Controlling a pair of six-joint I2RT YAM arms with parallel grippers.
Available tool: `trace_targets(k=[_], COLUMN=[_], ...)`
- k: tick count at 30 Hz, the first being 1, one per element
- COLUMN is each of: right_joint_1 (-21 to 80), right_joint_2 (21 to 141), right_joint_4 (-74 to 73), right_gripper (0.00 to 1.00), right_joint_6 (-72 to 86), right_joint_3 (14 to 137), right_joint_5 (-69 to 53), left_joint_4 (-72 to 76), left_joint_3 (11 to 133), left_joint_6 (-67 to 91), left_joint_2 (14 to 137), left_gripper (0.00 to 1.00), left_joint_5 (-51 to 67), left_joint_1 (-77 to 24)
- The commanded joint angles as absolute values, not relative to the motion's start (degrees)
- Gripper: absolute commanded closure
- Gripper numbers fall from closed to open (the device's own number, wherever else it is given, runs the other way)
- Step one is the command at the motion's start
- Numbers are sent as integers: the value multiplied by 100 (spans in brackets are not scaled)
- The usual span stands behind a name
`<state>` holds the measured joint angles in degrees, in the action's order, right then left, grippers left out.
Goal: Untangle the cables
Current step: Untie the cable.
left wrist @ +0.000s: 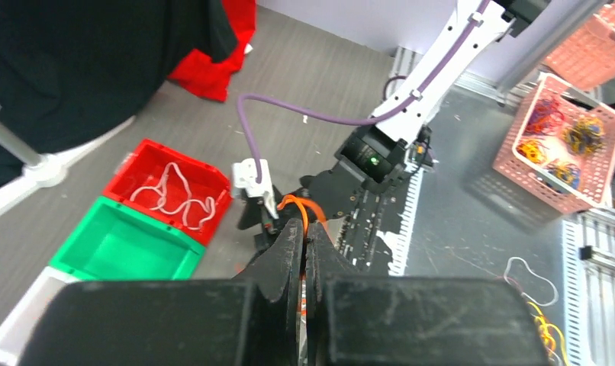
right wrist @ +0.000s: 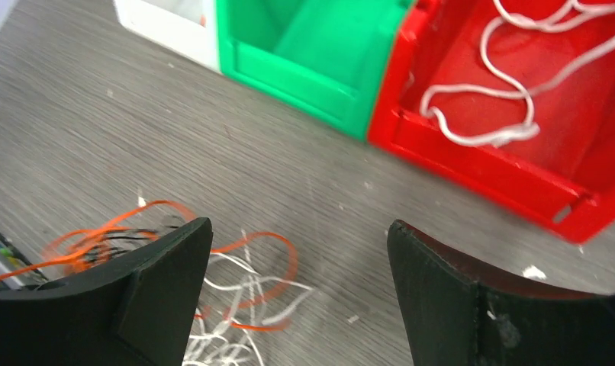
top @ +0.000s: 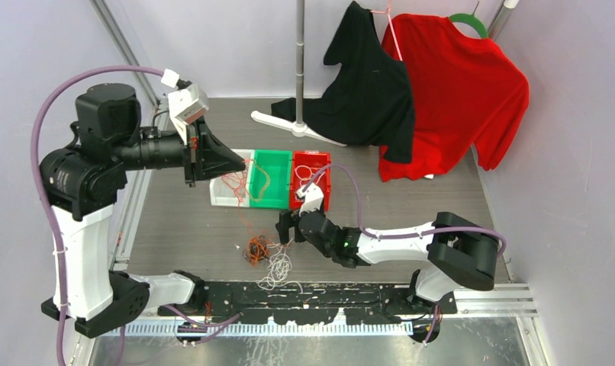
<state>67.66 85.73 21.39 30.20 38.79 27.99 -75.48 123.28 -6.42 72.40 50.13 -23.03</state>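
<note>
The cables lie in a tangle (top: 260, 252) of orange, black and white wires on the table in front of the arm bases, also seen blurred in the right wrist view (right wrist: 247, 286). My right gripper (top: 287, 226) (right wrist: 297, 236) hangs low just right of the tangle, jaws wide open with nothing between them. My left gripper (top: 242, 162) (left wrist: 310, 229) is raised over the bins and is shut on an orange cable (left wrist: 308, 207). That cable's thin strands (top: 233, 183) hang down towards the white bin.
A white bin (top: 222, 197), a green bin (top: 278, 169) and a red bin (top: 323, 200) stand side by side mid-table; white cables (right wrist: 480, 114) lie in the red one. Black and red shirts (top: 442, 91) hang behind on a stand (top: 299, 69). A pink basket (left wrist: 527, 171) of cables sits beyond the table.
</note>
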Motion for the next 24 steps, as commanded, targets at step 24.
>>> trace_targets(k=[24], right_joint_1=[6855], right_joint_2=[7461], right_joint_4=[2285], right_gripper=[3], right_joint_6=[1300], right_joint_3=[5120], right_joint_5=[-96], left_joint_4=[-6361], left_joint_3=[12296], left_joint_6=[-993], left_joint_2=[6827], left_gripper=[100], left_joint_5=[3592], left_joint_1=[-2329])
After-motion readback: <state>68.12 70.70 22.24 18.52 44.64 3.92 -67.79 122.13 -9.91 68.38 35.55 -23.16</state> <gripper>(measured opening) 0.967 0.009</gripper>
